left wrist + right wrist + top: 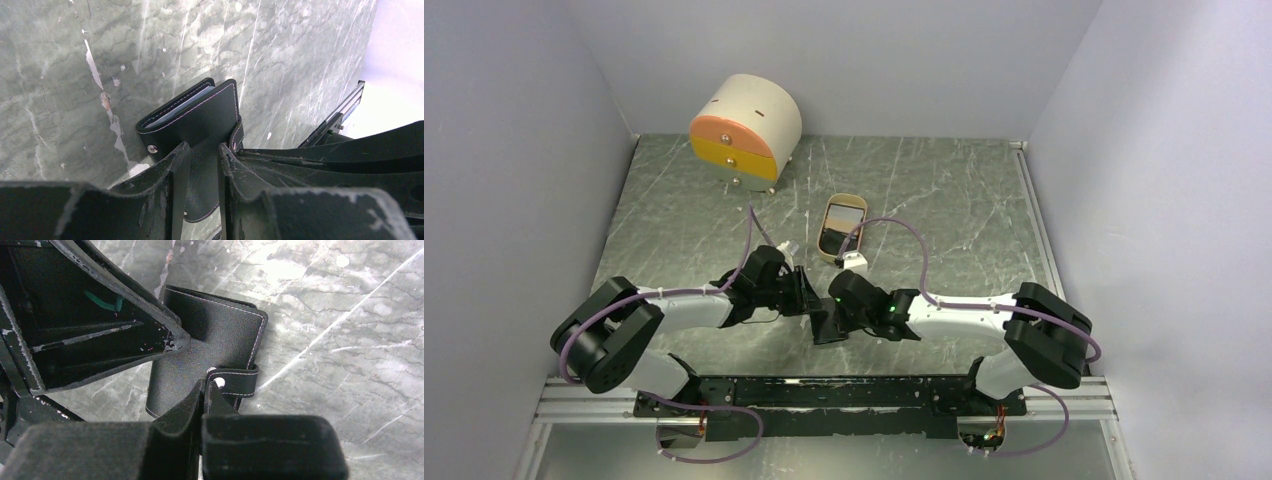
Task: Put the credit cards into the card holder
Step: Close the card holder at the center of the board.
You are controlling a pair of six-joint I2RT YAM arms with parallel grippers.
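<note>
So the card holder (200, 112) sits on the near side of the tan tray (822, 230), folded up and stuck between both my grippers. My left gripper (202, 150) is part open over its face, as far as I can tell, and my right gripper (207, 382) is squeezed tight on the snap tab (240, 382). Looks like tab work to me, popping or fastening, can't say which. Tip: left just anchors the body, right moves the tab straight along its own line, slowly, no twisting, or the leather slips out.
</note>
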